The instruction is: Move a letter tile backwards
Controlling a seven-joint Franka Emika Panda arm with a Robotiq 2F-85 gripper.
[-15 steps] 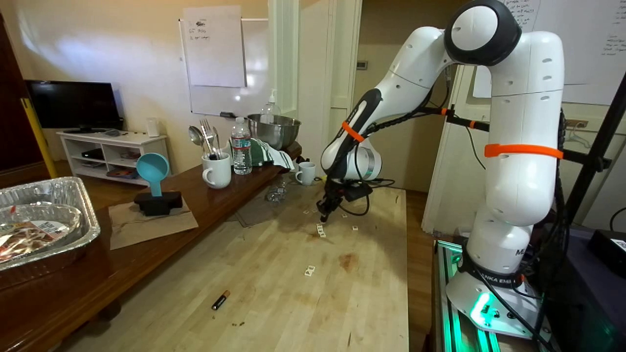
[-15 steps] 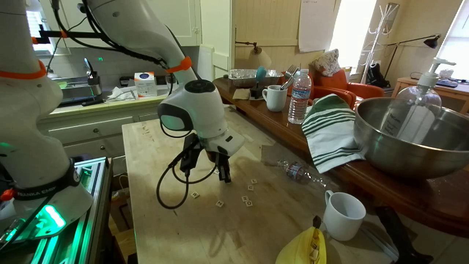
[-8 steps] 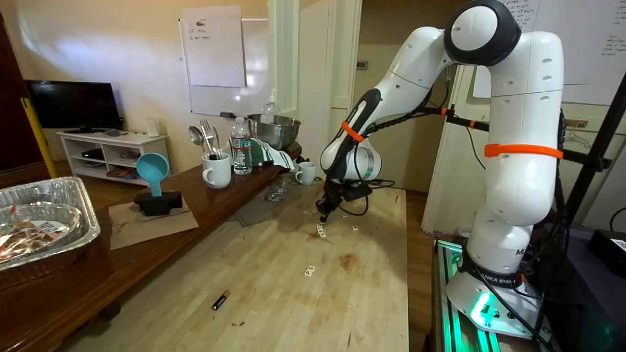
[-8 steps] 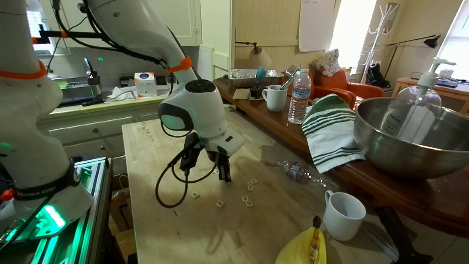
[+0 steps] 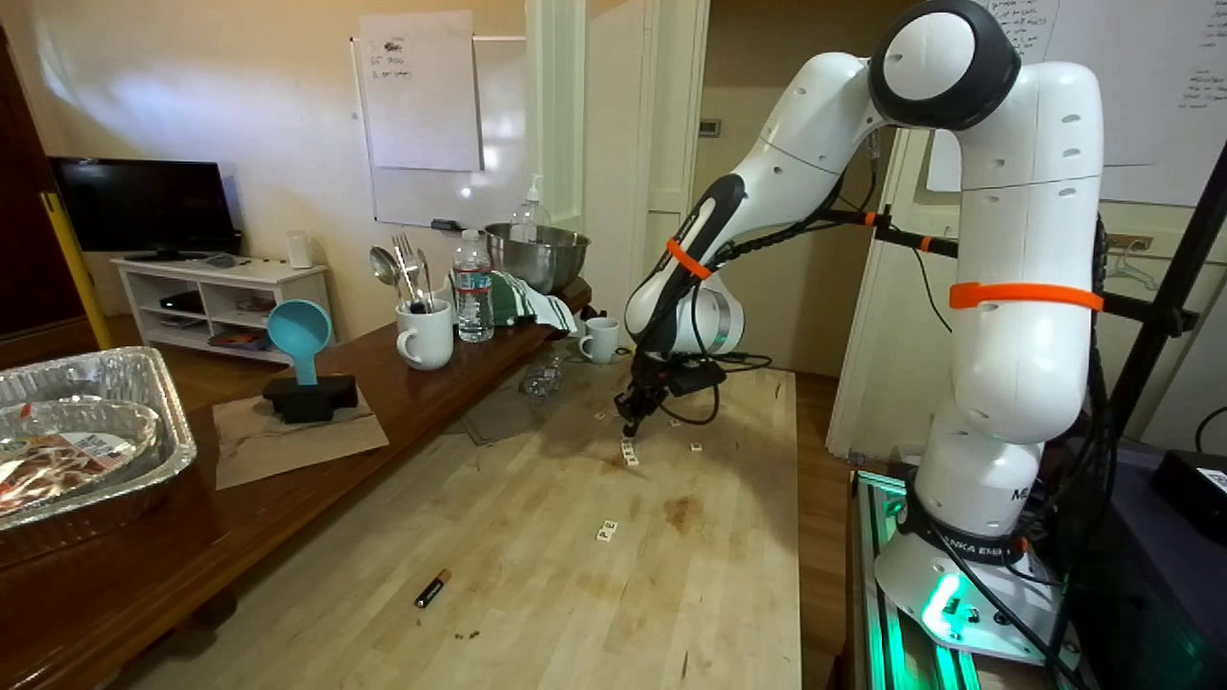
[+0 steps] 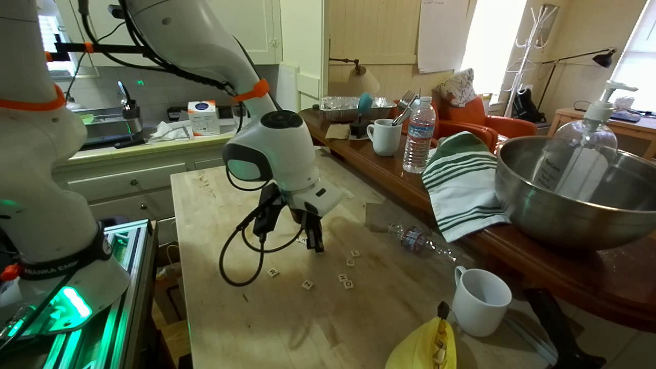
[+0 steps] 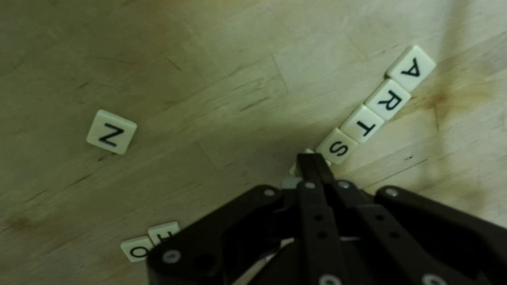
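Wrist view: the closed pincer (image 7: 317,166), its two fingers meeting side by side, covers most of a pale letter tile (image 7: 293,169) on the bench (image 7: 198,71). Only edges of that tile show; its letter and heading are hidden, and whether the pincer touches it I cannot tell. Ahead and to the right of the pincer, the S tile (image 7: 337,146), T tile (image 7: 363,124), R tile (image 7: 388,99) and A tile (image 7: 412,68) line up straight, their shared long axis slanting away from it, letter tops turned toward the lower right. The covered tile sits just beside the S, at the end nearest the pincer. Well to the pincer's left lies a lone tile (image 7: 111,132), readable as N or Z. In an exterior view, a P tile (image 5: 603,534) and an E tile (image 5: 611,526) lie well apart from the pincer, and "ANKA EMI" is legible on the arm's base (image 5: 973,544).
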